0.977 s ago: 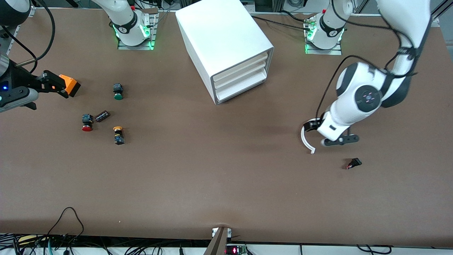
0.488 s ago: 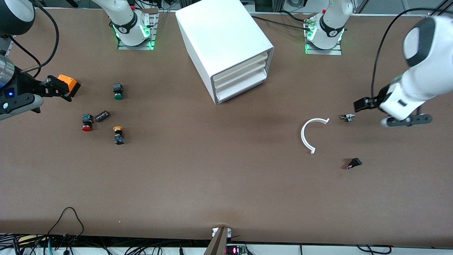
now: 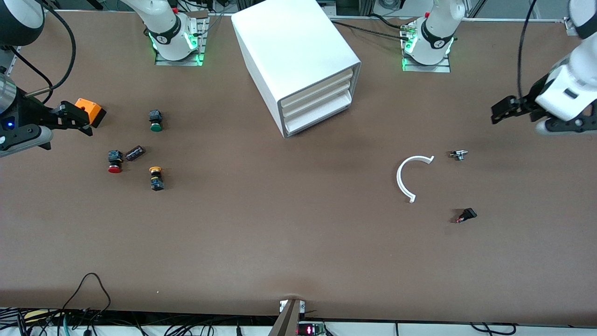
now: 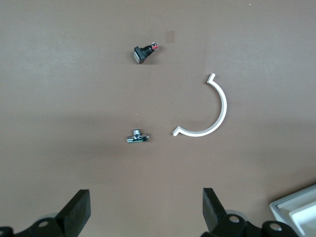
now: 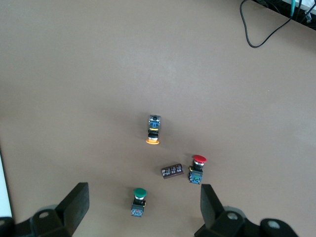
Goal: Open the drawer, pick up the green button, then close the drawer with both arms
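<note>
Green-capped button point(image 3: 156, 120), white cabinet point(image 3: 294, 56), brown table point(image 3: 280, 224)

light: bright, even, overhead | shadows: soft, faint on table point(image 3: 298, 233) | focus: sharp | glare: none

White jointed arms point(image 3: 571, 84), black cables, black tools

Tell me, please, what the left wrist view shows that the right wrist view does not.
Only the left wrist view shows the white curved piece and two small dark parts. Only the right wrist view shows the green button, red button, yellow button and a dark block. Both show brown table and open fingers.
</note>
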Action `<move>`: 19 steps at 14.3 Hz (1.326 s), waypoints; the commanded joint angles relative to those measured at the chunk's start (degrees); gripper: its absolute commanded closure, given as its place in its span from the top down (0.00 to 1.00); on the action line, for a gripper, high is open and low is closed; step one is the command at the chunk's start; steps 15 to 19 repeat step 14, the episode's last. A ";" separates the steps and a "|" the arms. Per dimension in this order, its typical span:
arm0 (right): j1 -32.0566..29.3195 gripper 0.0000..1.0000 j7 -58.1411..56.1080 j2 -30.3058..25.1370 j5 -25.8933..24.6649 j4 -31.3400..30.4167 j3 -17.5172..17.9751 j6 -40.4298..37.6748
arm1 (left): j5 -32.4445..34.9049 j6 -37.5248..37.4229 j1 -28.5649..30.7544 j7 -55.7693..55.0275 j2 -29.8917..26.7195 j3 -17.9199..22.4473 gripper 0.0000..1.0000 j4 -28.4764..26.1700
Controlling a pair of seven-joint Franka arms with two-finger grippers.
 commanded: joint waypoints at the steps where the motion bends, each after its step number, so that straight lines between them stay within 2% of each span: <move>1: -0.77 1.00 0.75 0.66 0.69 1.44 0.48 -0.22 | -0.02 -3.44 -1.04 3.82 -1.55 2.60 1.00 1.88; 3: -0.95 1.00 0.75 0.66 0.60 1.44 0.48 -0.22 | -0.11 -5.56 -1.04 3.12 -2.69 2.60 1.00 2.33; 8: -0.95 1.00 0.75 0.75 0.78 1.44 0.48 0.92 | -0.63 -5.22 -0.60 6.89 -2.53 1.98 1.00 2.94; 13: -0.95 1.00 0.75 0.92 0.96 1.44 0.48 1.54 | -0.81 -5.83 -0.60 7.78 2.04 2.16 1.00 12.42; 19: -0.95 1.00 0.75 0.92 0.96 1.44 0.48 1.45 | -0.81 -5.83 -0.52 7.95 2.04 2.42 1.00 12.61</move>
